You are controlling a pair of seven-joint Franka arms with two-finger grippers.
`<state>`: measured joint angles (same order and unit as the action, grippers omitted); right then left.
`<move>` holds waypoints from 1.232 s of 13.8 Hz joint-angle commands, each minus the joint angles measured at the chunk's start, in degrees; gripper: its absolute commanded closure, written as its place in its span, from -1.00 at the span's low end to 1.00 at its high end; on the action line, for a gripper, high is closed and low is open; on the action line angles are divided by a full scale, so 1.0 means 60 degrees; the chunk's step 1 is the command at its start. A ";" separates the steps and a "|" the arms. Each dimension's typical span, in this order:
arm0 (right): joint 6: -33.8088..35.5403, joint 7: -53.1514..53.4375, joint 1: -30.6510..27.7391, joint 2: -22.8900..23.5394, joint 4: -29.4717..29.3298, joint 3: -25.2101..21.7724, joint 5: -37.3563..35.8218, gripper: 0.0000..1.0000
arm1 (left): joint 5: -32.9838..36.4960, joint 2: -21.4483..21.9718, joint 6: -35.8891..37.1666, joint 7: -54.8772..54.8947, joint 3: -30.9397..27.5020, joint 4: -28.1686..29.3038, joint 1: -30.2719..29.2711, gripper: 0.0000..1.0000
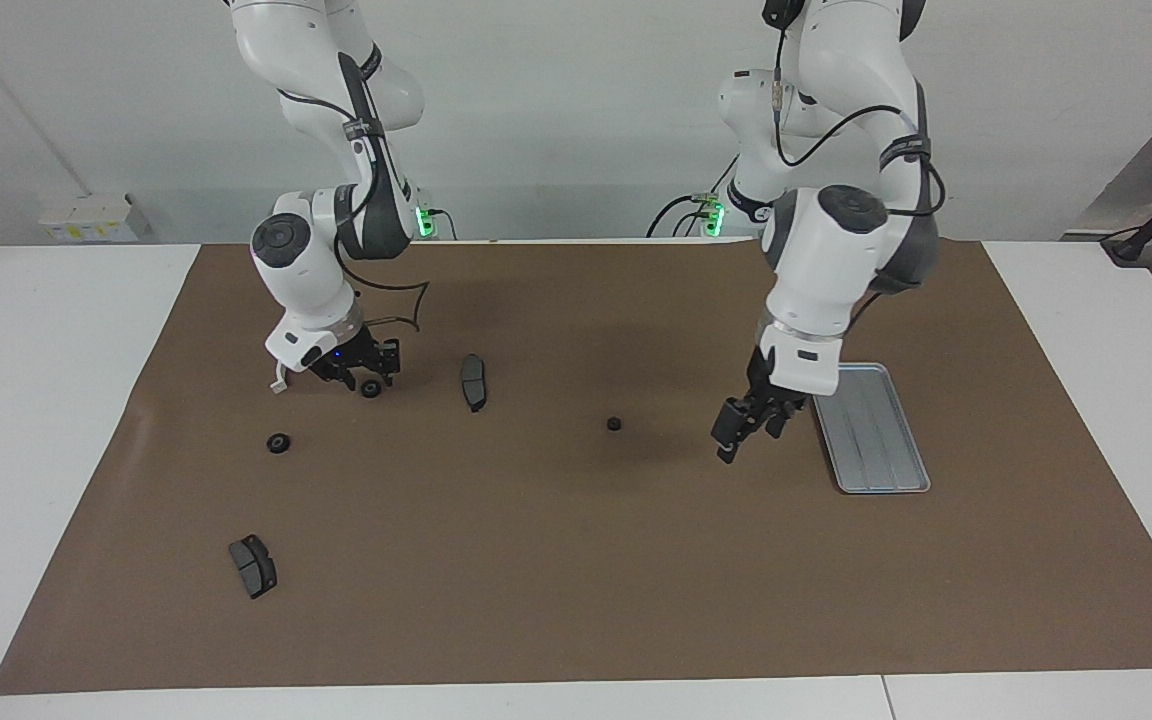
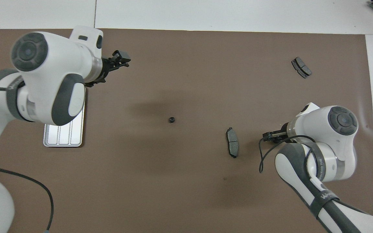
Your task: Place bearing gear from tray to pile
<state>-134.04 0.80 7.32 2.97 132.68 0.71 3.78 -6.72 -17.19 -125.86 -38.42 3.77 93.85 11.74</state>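
A brake pad [image 1: 473, 381] lies between the bracket [image 1: 279, 380] and small gear [image 1: 614, 424].

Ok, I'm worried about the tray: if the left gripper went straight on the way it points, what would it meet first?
Probably bare brown mat beside the tray, not the tray itself. The left gripper points down, tipped slightly toward the table's middle, though depth is unclear.

Bright, even indoor light falls from above. Soft, blurred shadows of the arms lie on the brown mat [image 1: 576, 560], darkest near its middle. The metal tray [image 2: 64, 139] gleams pale where it catches the light. Both views are sharp, without visible blur or warping at the edges.
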 commanded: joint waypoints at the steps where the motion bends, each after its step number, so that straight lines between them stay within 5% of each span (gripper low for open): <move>1: -0.0058 0.1180 0.0959 -0.0101 -0.0475 0.0072 0.0264 -1.00 | -0.0827 0.0066 0.1562 0.2395 0.0148 -0.0611 -0.1483 -1.00; 4: -0.0204 0.2660 0.1999 0.0265 -0.1149 0.0072 0.0249 -1.00 | -0.0668 0.0490 0.2663 0.4565 -0.0027 -0.0627 -0.2380 -1.00; 6: -0.0161 0.4035 0.2864 0.1009 -0.2025 0.0058 0.0074 -1.00 | 0.0614 0.0871 0.3438 0.5448 -0.0145 -0.0656 -0.2514 -1.00; 8: -0.0014 0.4830 0.3320 0.1698 -0.3094 0.0058 0.0073 -1.00 | 0.1717 0.1237 0.4331 0.5583 -0.0116 -0.1123 -0.2470 -1.00; 12: 0.0920 0.6365 0.4053 0.3483 -0.5655 0.0043 -0.0509 -1.00 | 0.1897 0.2174 0.5534 0.5597 0.0001 -0.1141 -0.2353 -1.00; 14: 0.1421 0.7378 0.4375 0.4496 -0.7137 0.0072 -0.1199 -1.00 | 0.1838 0.2467 0.5305 0.5917 0.0030 -0.0529 -0.2250 -1.00; 17: 0.1364 0.7833 0.4770 0.5506 -0.8002 0.0072 -0.1245 -0.90 | 0.1765 0.3068 0.3887 0.6110 0.0060 0.0979 -0.2075 -1.00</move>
<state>-127.02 44.96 34.45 30.32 91.37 1.20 -2.46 3.18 -2.64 -96.82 -2.70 4.54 91.72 -2.04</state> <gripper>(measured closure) 0.022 0.000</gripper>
